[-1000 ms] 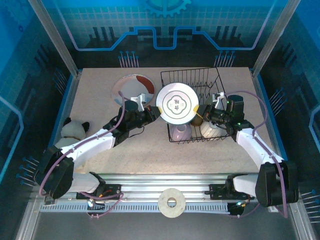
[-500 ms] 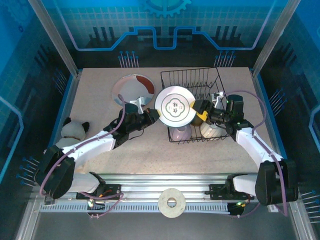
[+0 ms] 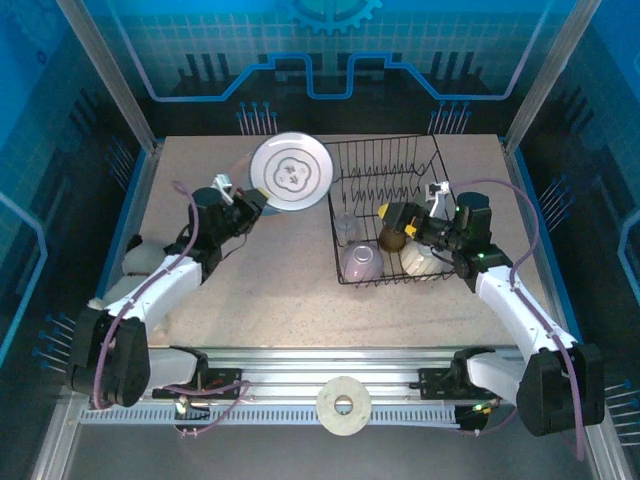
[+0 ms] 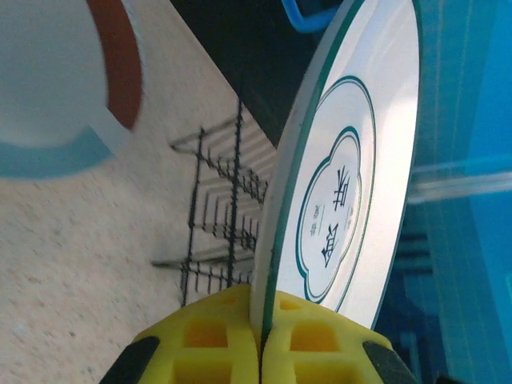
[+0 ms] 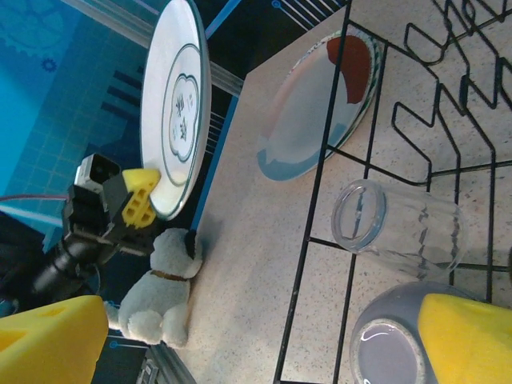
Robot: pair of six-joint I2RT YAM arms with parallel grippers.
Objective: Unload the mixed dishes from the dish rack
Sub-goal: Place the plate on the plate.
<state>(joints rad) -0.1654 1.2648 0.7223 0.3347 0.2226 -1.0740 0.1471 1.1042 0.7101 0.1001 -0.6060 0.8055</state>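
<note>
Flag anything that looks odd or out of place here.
A plush dog rests at the left edge of the table, no dish at all. In the dish rack, the clear glass stands upside down rather than upright.

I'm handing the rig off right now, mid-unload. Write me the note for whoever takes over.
Left gripper: shut on the edge of the green-rimmed plate, which is lifted off the table, left of the dish rack.
Right gripper: open, empty, over the rack's near side.
Done: red-and-white plate lies flat on the table.
Left: set down the held plate, then unload the clear glass, lavender bowl, brown cup and pale bowl from the rack.
</note>
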